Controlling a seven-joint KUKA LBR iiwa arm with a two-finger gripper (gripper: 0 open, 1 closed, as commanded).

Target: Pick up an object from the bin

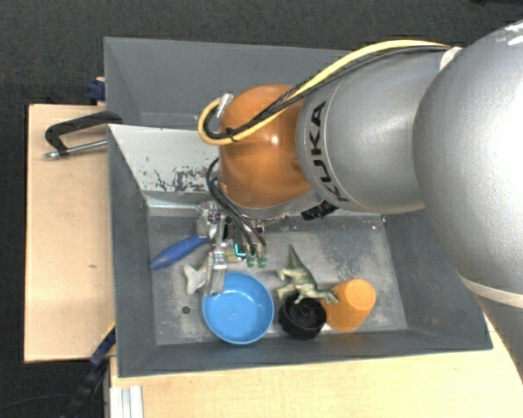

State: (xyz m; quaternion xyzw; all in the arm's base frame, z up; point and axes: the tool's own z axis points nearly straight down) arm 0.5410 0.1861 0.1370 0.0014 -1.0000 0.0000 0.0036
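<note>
Looking down past dark, finely speckled flooring into a grey sheet-metal bin (131,233), with dull sloping walls and a flat floor scuffed and scratched pale. Reaching in from the right with a thick, smooth silver arm (375,138), capped at the wrist by a glossy orange dome (257,159) and looped by a yellow cable (366,55).

Hanging low over the left half of the bin floor with the gripper (220,273), a cluster of small bright metal parts and thin wires. Coming down right at the upper left rim of a round blue plastic bowl (237,312). Not managing to tell from this angle whether spread or closed, or whether gripping anything at all.

Finding that bowl sitting upright near the front wall, smooth, shallow and open upward. Finding just to its right a squat black cap (301,318), round and matte, touching an orange cup (350,305) lying on its side. Noting an angular olive-drab piece (298,279) just behind the black cap. Noting, left of the gripper, a slim blue handle (179,252) lying slantwise, and a small white lump (194,277) close beside the bowl's left edge.
</note>
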